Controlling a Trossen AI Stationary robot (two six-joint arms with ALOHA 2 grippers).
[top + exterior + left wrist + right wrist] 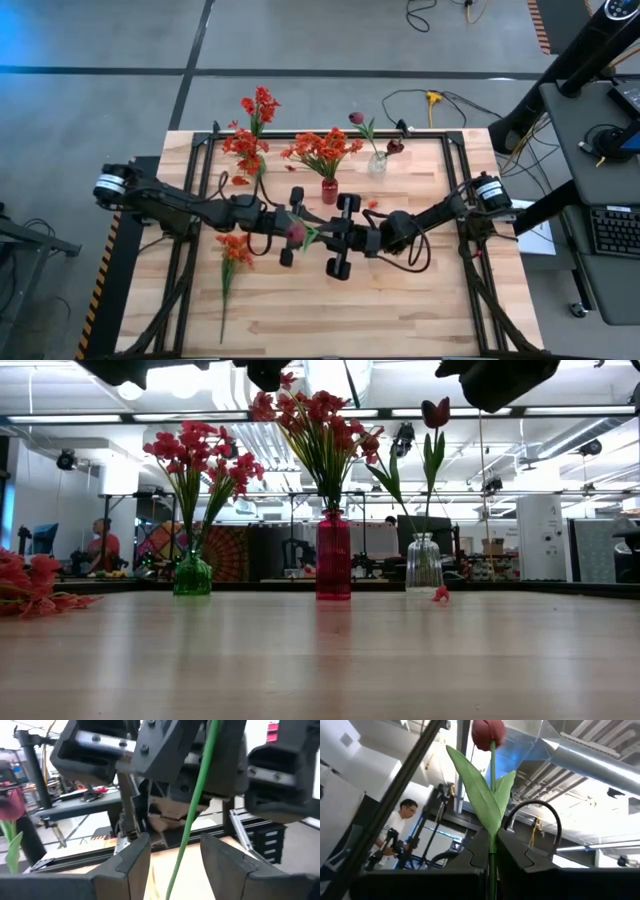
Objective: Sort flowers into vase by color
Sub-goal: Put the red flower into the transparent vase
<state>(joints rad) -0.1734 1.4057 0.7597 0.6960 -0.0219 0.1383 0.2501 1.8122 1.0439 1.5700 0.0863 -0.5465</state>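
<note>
A dark maroon tulip (297, 232) with green leaves is lifted above the table's middle. My right gripper (492, 845) is shut on its stalk, and the bloom (488, 732) points toward the left arm. My left gripper (175, 855) is open. Its two fingers stand on either side of the green stalk (192, 805) without touching it, facing the right gripper (325, 236). At the far side stand a green vase (192, 575) of red blooms, a red vase (333, 555) of orange-red blooms, and a clear vase (424, 565) holding two maroon tulips. My right gripper pinches the tulip's stalk (492, 851) between its two fingers, just below where the leaves (482, 795) spread. The fingers lie across the stalk. The flower is lifted clear of the table, with leaves and bloom standing out past the fingertips.
An orange-red stem (233, 252) lies loose on the table near the left arm, its stalk running toward the near edge. Small red petals (372, 204) lie near the vases. Black frame rails (462, 190) border the wooden table. A person (402, 817) shows in the room behind.
</note>
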